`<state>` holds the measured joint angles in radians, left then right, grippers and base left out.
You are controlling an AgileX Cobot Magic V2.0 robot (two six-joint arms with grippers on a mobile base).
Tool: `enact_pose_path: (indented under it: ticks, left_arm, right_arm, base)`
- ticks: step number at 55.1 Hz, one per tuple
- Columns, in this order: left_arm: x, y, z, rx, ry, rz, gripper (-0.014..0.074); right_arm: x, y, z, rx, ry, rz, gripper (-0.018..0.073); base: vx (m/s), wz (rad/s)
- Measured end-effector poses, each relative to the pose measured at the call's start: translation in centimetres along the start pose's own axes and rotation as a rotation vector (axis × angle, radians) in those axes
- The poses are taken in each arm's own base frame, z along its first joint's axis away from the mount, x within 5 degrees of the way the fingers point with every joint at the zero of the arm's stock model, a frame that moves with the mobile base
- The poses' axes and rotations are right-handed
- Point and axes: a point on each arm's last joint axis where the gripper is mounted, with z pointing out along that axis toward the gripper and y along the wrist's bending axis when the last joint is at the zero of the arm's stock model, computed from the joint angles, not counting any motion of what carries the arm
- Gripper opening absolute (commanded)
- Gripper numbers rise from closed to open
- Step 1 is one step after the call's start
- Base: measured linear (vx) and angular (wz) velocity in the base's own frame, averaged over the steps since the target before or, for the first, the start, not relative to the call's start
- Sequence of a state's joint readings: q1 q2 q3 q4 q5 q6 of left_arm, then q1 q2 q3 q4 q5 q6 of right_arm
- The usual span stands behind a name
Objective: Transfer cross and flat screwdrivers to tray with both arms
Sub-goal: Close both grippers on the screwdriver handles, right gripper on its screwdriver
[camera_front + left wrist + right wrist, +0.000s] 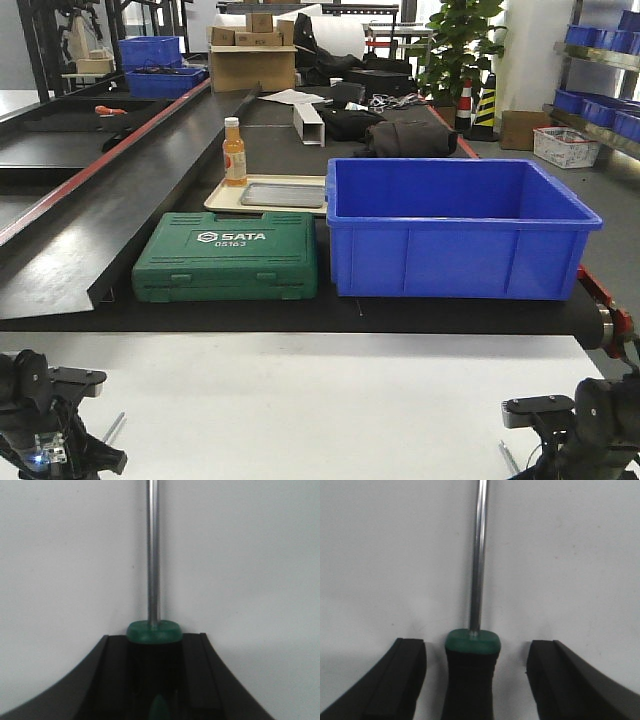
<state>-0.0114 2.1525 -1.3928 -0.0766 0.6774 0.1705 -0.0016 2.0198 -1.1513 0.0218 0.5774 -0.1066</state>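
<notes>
Pickup | left gripper (154, 647) is clamping left screwdriver (152, 555) | right gripper (476, 652) is straddling right screwdriver (479, 555), jaws wide, needing centred closing.

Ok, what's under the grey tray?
The grey tray lies on a beige plastic tray. The blue bin covers that tray's right end; the patch directly beneath is hidden.
</notes>
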Motion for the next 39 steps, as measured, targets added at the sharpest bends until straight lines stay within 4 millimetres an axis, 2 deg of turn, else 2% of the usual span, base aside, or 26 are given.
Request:
enact_pose_path:
  ticks: [7,12,24,26,39]
  left_arm:
    - [-0.01,0.0,0.0,0.0,-0.001,0.0,-0.0003]
    - [-0.01,0.0,0.0,0.0,-0.001,0.0,-0.0003]
    - [-0.01,0.0,0.03,0.0,-0.001,0.001,-0.0003]
    - [-0.03,0.0,0.03,0.0,-0.003,0.001,-0.0003]
    - [-0.36,-0.2,-0.18,0.005,-0.044,0.017,-0.0001]
  right_arm:
    - [-0.05,-0.03,0.09,0.002,0.003,-0.004,0.0407]
    - [-0.02,-0.02,0.09,0.001,0.007,-0.003,0.0307]
    - [-0.05,0.13,0.01,-0.016,0.016,0.02,0.0007]
    - [-0.07,0.13,0.01,-0.016,0.013,0.02,-0.0015]
    - [-0.55,0.23,-0.07,-0.028,-0.042,0.025,-0.0011]
  base:
    - [0.0,0.0]
    - [0.0,0.0]
    - [0.0,0.0]
    - [0.0,0.0]
    - [0.0,0.0]
